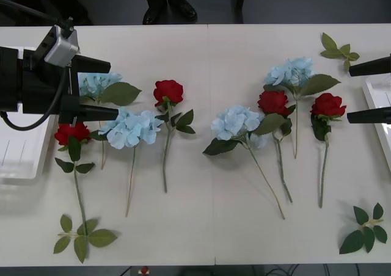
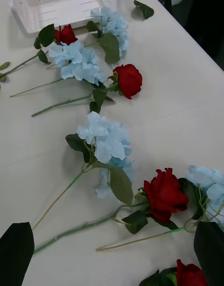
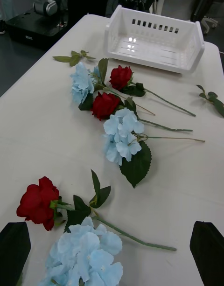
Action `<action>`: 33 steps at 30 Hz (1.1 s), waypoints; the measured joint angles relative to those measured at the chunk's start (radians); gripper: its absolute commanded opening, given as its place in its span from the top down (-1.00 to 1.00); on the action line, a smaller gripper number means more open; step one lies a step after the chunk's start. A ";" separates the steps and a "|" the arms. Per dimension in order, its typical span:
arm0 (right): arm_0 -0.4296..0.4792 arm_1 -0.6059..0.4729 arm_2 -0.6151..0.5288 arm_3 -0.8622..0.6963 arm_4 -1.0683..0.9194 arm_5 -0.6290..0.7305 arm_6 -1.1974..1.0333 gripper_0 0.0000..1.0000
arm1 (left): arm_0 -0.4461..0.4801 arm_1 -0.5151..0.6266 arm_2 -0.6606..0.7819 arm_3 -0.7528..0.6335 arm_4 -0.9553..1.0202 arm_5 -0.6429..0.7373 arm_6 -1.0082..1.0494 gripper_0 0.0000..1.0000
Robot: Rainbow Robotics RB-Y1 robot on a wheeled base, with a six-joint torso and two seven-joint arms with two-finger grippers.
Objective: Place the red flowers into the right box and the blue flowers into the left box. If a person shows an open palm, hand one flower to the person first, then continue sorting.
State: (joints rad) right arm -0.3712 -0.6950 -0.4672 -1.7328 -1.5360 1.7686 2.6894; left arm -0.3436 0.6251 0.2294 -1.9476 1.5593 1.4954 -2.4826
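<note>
The red flowers (image 1: 169, 91) and blue flowers (image 1: 130, 128) are all lying in a loose row across the tabletop (image 1: 201, 215), between the left box (image 1: 21, 157) and the right box (image 1: 380, 99). I am holding my left jaws (image 1: 91, 88) spread over the left-hand blooms, and my right jaws (image 1: 369, 90) spread by the right box, both pinching nothing.

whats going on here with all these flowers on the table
A two-armed robot is about to sort artificial flowers; nothing is picked up yet. Four deep-red roses and four pale sky-blue hydrangeas lie spread across the white table. The left gripper hovers open over the hydrangea nearest the white plastic left box. The right gripper hangs open beside the white right box. Both boxes hold no flowers.
</note>
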 measured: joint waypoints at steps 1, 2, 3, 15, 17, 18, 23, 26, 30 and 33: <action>0.004 0.000 0.003 0.000 0.002 0.000 0.000 -1.00 | 0.005 -0.001 0.000 0.004 0.000 0.000 0.000 -1.00; 0.010 0.000 0.008 0.000 0.009 0.000 0.000 -1.00 | 0.013 -0.003 0.000 0.010 0.000 0.000 0.000 -1.00; 0.016 0.000 0.016 0.000 0.021 0.000 0.000 -1.00 | 0.022 -0.003 0.000 0.016 0.000 0.000 0.000 -1.00; 0.026 -0.059 0.068 0.001 0.294 -0.001 -0.155 -1.00 | 0.044 -0.003 0.000 -0.021 -0.128 -0.008 0.269 -1.00; 0.026 -0.072 0.083 0.001 0.336 -0.012 -0.350 -1.00 | 0.056 -0.003 0.000 -0.077 -0.216 -0.009 0.491 -1.00; 0.026 -0.081 0.097 0.001 0.358 -0.018 -0.451 -1.00 | 0.070 -0.003 0.000 -0.117 -0.271 -0.009 0.603 -1.00; 0.026 -0.120 0.186 0.001 0.472 -0.027 -0.693 -1.00 | 0.185 -0.003 -0.004 -0.276 -0.486 -0.017 0.816 -1.00; 0.026 -0.123 0.221 0.001 0.548 -0.059 -0.804 -1.00 | 0.264 -0.003 -0.018 -0.320 -0.594 -0.017 0.901 -1.00; 0.026 -0.123 0.255 0.002 0.607 -0.072 -0.963 -1.00 | 0.364 -0.003 -0.047 -0.347 -0.729 -0.020 1.167 -1.00; 0.026 -0.123 0.292 0.031 0.617 -0.111 -1.001 -1.00 | 0.425 -0.013 -0.075 -0.348 -0.847 -0.037 1.173 -1.00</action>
State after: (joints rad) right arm -0.3456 -0.8181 -0.1755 -1.7016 -0.9193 1.6580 1.6885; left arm 0.0810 0.6117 0.1541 -2.2959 0.7119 1.4586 -1.3096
